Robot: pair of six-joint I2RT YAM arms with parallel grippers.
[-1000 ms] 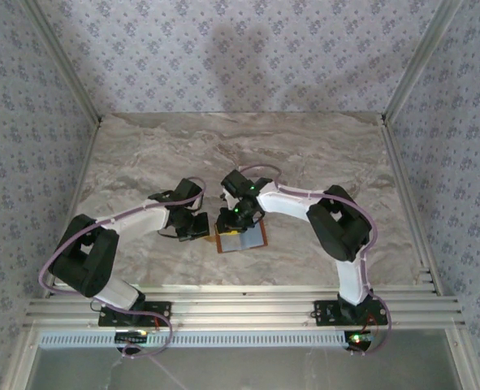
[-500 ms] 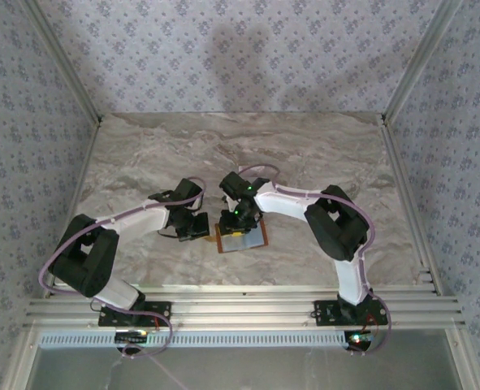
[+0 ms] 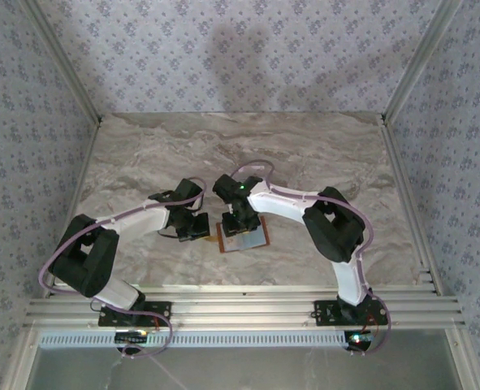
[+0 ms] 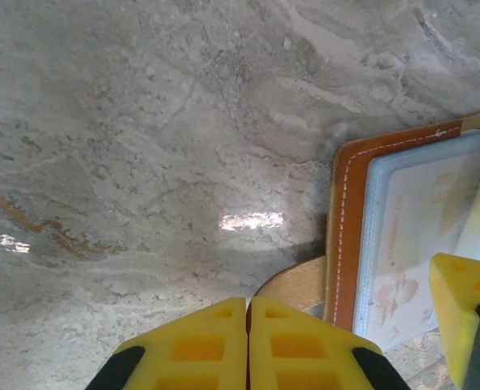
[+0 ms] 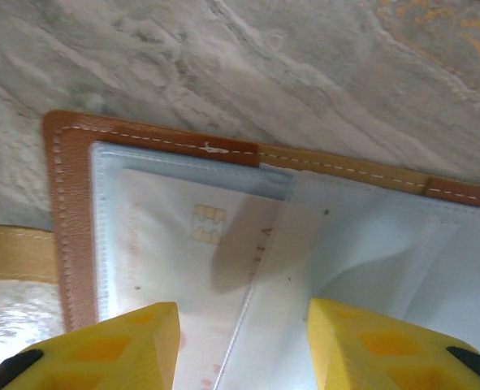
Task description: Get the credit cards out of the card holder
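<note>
The card holder [image 3: 244, 241] lies open on the marble, orange-brown leather with a pale grey-blue lining [image 5: 386, 244]. A pale credit card [image 5: 175, 244] with a gold chip sits inside its clear left pocket, and it appears as a credit card [image 4: 418, 236] in the left wrist view too. My right gripper [image 5: 241, 313] hangs open just above that pocket, one finger to each side of the card's inner edge. My left gripper [image 4: 248, 305] is shut at the holder's left edge [image 4: 347, 236], its tips over the tan strap [image 4: 300, 284]. Whether the strap is pinched is hidden.
The holder lies near the front middle of the marble table [image 3: 304, 154]. Patterned walls [image 3: 240, 49] close in the back and both sides. An aluminium rail [image 3: 240, 309] runs along the near edge by the arm bases.
My right gripper's jaws have spread wider over the open holder, and the right arm has shifted a little to the left. The left arm has not moved.
</note>
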